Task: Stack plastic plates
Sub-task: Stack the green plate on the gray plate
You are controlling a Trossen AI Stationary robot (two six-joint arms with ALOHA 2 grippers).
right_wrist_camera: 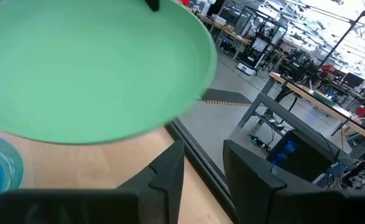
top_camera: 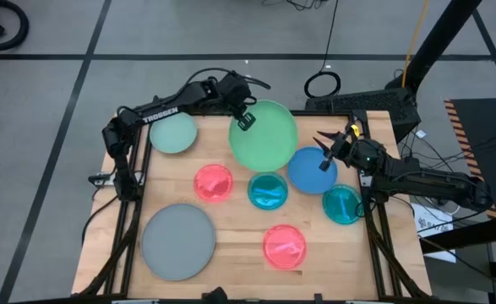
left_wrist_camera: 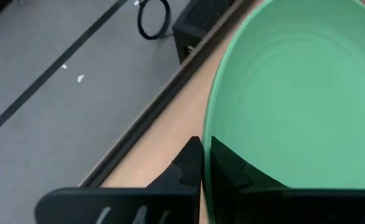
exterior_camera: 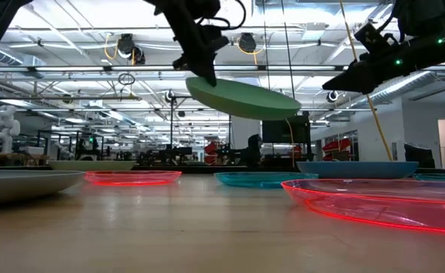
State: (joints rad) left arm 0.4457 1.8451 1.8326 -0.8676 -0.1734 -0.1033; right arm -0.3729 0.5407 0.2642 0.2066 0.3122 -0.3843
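Nearest the low camera lies a pink plate [exterior_camera: 374,203] flat on the table [exterior_camera: 169,235], and above it the large green plate [exterior_camera: 243,98] hangs tilted, well clear of the wood, pinched at its rim by the left gripper [exterior_camera: 204,70].

From above, that plate [top_camera: 264,134] sits at the table's far edge, with the grey plate [top_camera: 178,241] at the near left corner, likely the base of the stack. The right gripper [top_camera: 325,152] hovers over the blue plate [top_camera: 311,171], jaws parted, holding nothing.

On the left wrist view, both fingers [left_wrist_camera: 188,165] are closed tight across the green rim.

On the right wrist view, the fingers [right_wrist_camera: 170,165] stand apart and empty.
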